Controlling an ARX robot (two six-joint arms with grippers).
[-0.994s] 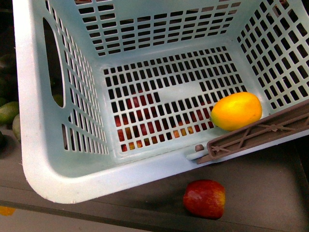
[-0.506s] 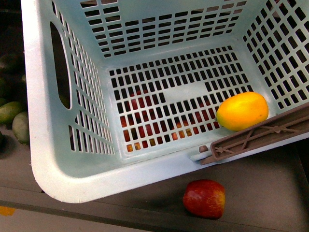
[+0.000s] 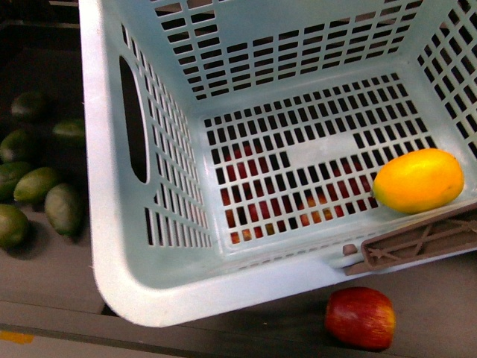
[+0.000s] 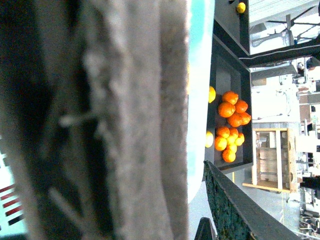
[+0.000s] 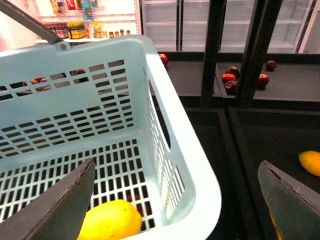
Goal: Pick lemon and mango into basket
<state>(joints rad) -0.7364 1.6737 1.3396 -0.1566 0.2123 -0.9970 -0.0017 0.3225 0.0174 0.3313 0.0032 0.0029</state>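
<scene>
**Front view.** The teal basket (image 3: 100,186) fills most of the frame. Its brown handle (image 3: 417,242) lies along the near right rim. The mango (image 3: 417,180) rests inside on the slotted floor, in the near right corner, just beside the handle. Red fruit shows through the floor slots. A red-and-yellow fruit (image 3: 360,318) lies on the dark shelf (image 3: 59,276) outside the near wall. Green fruits (image 3: 37,185) lie to the left, apart from the basket.

**Right wrist view.** The right hand (image 5: 176,165) is spread wide over the basket's side rim and holds nothing. The mango lies below one finger.

**Left wrist view.** A blurred grey-brown mass fills most of the frame, so whether the left hand is spread or pressed together cannot be told. Small yellow fruits (image 4: 211,94) lie beside a heap of oranges (image 4: 231,125); whether either is the lemon cannot be told.
</scene>
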